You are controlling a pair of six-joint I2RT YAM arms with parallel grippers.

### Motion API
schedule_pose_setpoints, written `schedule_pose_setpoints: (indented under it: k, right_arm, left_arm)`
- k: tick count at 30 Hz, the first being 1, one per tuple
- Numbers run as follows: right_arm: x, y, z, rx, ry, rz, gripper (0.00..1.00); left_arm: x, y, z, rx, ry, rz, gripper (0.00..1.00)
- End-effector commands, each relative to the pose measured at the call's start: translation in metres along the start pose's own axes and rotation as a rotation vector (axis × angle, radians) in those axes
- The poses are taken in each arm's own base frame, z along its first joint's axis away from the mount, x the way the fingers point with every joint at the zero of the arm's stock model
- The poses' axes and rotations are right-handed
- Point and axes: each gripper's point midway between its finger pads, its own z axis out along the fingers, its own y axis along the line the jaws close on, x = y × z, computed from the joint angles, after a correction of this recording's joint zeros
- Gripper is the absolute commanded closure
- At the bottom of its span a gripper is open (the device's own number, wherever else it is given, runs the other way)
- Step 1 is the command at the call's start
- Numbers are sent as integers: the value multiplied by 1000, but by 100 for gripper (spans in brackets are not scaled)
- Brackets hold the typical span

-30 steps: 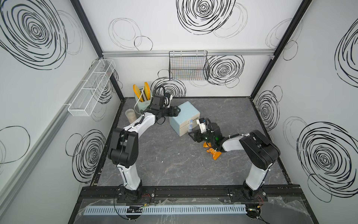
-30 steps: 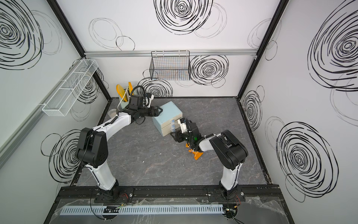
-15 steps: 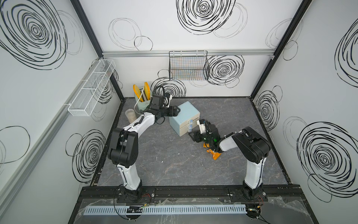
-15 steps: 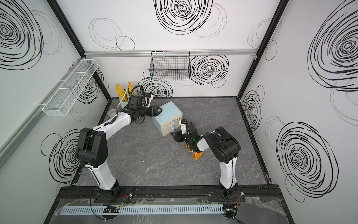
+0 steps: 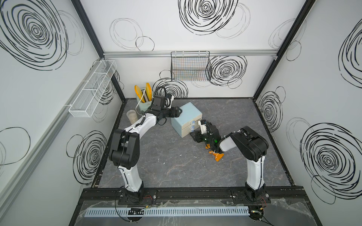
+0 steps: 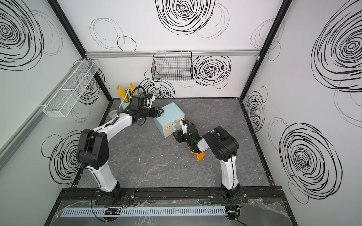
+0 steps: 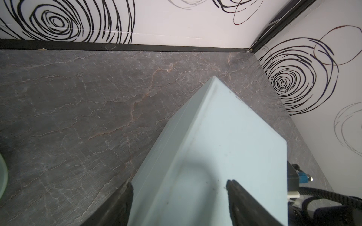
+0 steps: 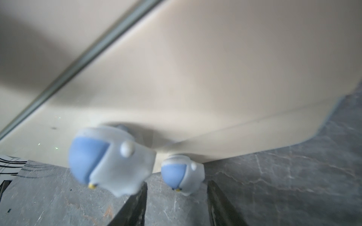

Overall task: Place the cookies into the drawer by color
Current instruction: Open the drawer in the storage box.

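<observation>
The drawer [image 5: 186, 118] [image 6: 168, 117] is a pale blue chest with cream fronts, standing mid-table. My left gripper [image 5: 179, 112] [image 6: 161, 112] [image 7: 179, 188] hovers open at its back top edge, one finger beside the shell [image 7: 215, 137] and one over the top. My right gripper [image 5: 193, 135] [image 6: 175, 135] [image 8: 177, 188] is low at the cream front [image 8: 215, 78]. It is open, and the lowest bluish knob [image 8: 183, 173] sits just ahead of its fingertips, untouched. An orange cookie packet [image 5: 216, 156] [image 6: 199, 156] lies on the table, partly under the right forearm.
A mint-green toaster with two yellow slices [image 5: 144, 97] and a glass cup [image 5: 131, 115] stand in the back left corner. A black wire basket [image 5: 191, 66] hangs on the back wall. A white mesh shelf [image 5: 92, 88] runs along the left wall.
The right arm's elbow has swung in toward the chest and its jaws have narrowed slightly at the drawer front. The left arm has stayed put.
</observation>
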Motion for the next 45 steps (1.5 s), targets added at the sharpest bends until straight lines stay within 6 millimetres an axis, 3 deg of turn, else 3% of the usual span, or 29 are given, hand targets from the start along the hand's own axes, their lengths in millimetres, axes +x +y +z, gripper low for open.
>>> schedule_pose_setpoints:
  k: [1, 12, 18, 23, 33, 45]
  right_arm:
    - [-11, 5, 8, -14, -47, -5, 49]
    - [-11, 8, 15, -37, -57, -24, 49]
    - [-6, 7, 15, -38, -42, -28, 70]
    - [-4, 8, 7, -22, -44, -26, 77]
    - [5, 13, -10, 1, -32, -8, 79]
    - [33, 14, -30, 25, 21, 21, 82]
  left_arm:
    - [-4, -6, 1, 43, 0, -6, 21]
    - [-1, -6, 4, 51, 11, -11, 23]
    - [-2, -4, 3, 48, 10, -15, 23]
    - [-2, -4, 2, 46, 9, -17, 23]
    - [-3, -2, 1, 38, 5, -21, 23]
    - [1, 1, 3, 32, 10, -24, 23]
